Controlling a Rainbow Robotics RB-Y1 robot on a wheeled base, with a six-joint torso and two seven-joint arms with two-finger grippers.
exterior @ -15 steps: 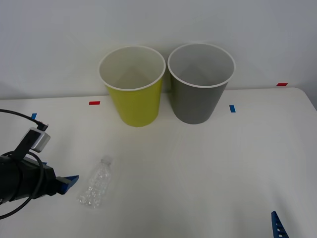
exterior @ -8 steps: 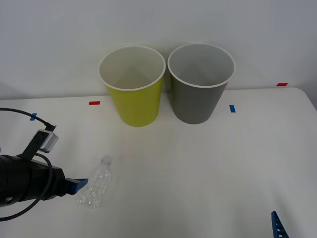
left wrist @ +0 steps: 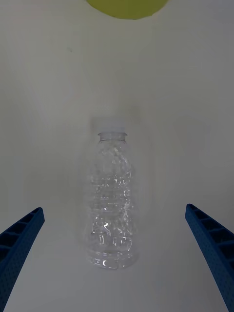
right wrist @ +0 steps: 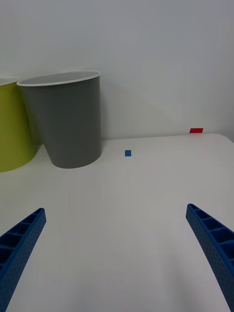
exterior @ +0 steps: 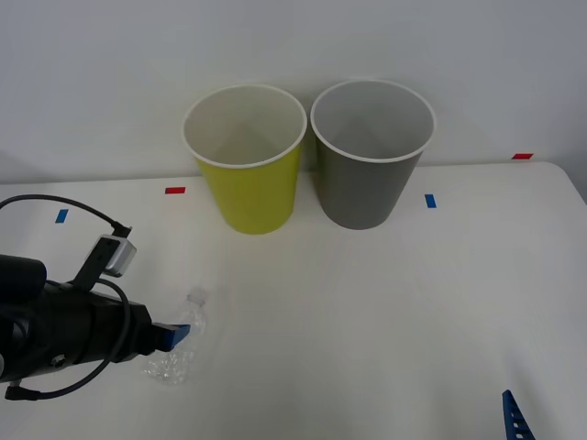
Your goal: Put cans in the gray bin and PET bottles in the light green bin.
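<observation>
Left tool (left wrist: 114, 263) gapes wide, flanking bottle (left wrist: 111, 204).

The light green bin (exterior: 245, 158) stands upright at the back of the table (exterior: 385, 312), and it serves as the landmark here. The gray bin (exterior: 371, 151) stands just beside it on its right, also upright. The PET bottle (exterior: 180, 341) lies on its side on the table, well in front of the light green bin and to its left, cap end toward that bin. The left gripper (exterior: 174, 335) is over the bottle's base end, far from the bin. The right gripper (right wrist: 117, 258) sits nearer the table's front, right of both bins.
</observation>
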